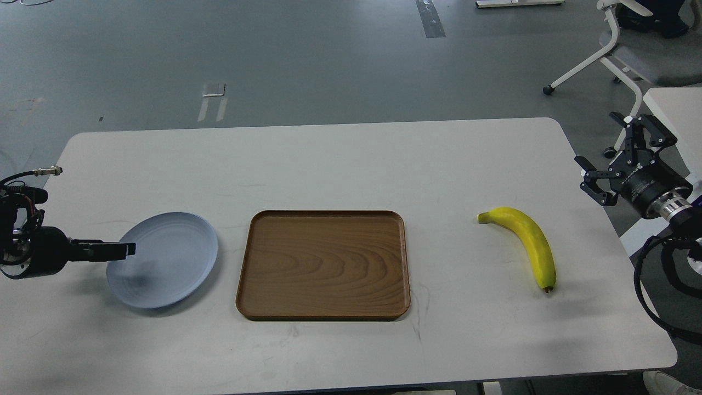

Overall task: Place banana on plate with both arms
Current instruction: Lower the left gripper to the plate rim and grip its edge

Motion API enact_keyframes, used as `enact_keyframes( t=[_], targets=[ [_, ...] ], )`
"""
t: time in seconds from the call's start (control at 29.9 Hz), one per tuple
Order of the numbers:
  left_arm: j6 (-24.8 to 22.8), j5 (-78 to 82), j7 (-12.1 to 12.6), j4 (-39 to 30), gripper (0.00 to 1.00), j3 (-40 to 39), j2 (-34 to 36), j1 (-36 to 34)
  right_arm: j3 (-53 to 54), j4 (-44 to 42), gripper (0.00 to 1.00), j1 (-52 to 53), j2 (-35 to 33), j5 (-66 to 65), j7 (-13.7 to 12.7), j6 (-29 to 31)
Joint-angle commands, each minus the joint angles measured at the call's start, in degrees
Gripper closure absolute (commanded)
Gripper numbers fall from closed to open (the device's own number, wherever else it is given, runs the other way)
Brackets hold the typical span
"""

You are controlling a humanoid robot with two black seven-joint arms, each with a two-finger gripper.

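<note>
At lower left, the left claw (pixel 129 250) pinches the plate (pixel 164 260) rim and could drop it, while the right claw (pixel 614 159), spread empty, hangs beyond the banana (pixel 526 238).

L black two-finger gripper (pixel 125 250) seen edge-on over rim of round pale blue-grey plate (pixel 164 258); fingers not separable, grip unclear. R black arm (pixel 666 203) cut by R frame edge. White office chair (pixel 625 49) far R cropped.
</note>
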Motion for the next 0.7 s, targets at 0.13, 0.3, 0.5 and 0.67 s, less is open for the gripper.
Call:
enact_keyframes(
  t=[0.13, 0.3, 0.5, 0.67],
  targets=[
    [2.20, -0.09, -0.01, 2.63, 0.07, 0.00, -2.33, 0.92, -0.07, -0.06, 0.00, -0.14, -0.35, 0.00, 0.00, 0.00],
    [2.20, -0.70, -0.01, 2.72, 0.19, 0.00, -2.42, 1.01, -0.15, 0.03, 0.00, -0.14, -0.26, 0.00, 0.00, 0.00],
    [2.20, -0.79, -0.01, 2.80, 0.51, 0.00, -2.51, 1.01, -0.33, 0.03, 0.00, -0.14, -0.26, 0.00, 0.00, 0.00],
    [2.19, -2.64, -0.01, 2.72, 0.82, 0.09, -2.95, 1.18, -0.51, 0.03, 0.00, -0.22, -0.35, 0.00, 0.00, 0.00]
  ],
)
